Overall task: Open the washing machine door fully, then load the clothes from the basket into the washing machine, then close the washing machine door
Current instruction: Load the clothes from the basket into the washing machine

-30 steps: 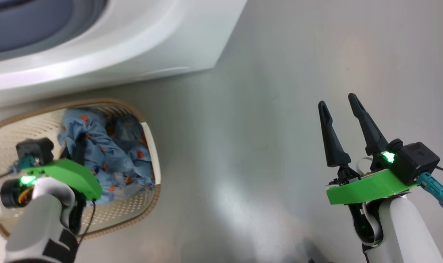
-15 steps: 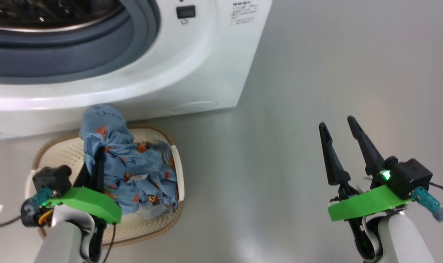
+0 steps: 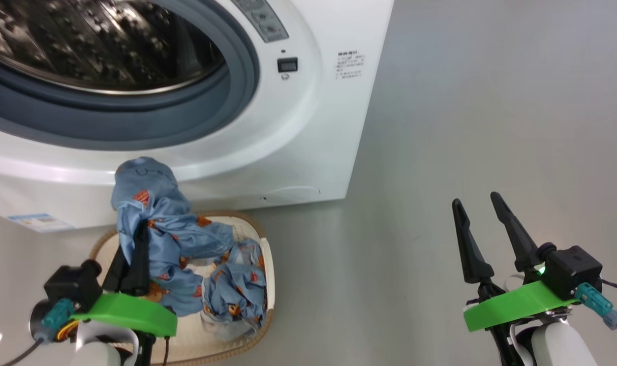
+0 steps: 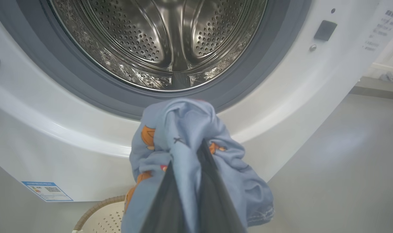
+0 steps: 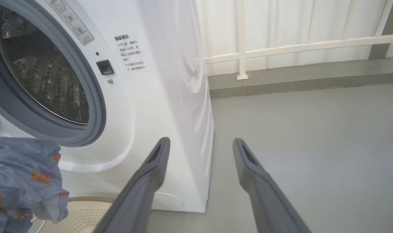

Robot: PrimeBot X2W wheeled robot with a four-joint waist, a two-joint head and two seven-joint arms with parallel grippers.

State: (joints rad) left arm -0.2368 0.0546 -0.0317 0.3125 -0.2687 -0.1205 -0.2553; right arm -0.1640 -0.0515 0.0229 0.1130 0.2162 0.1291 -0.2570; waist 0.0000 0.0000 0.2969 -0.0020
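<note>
Left jaws pinching blue garment [image 3: 156, 229] above basket [image 3: 271, 277], before washing machine [image 3: 313, 127]; right jaws spread, empty.

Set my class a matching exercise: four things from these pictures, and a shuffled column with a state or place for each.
1. left claw
2. right claw
3. basket
4. drum

A. open above the grey floor
B. perforated steel, behind the grey seal
C. shut on the blue garment
D. on the floor before the washing machine

Pairs: 1-C, 2-A, 3-D, 4-B
</note>
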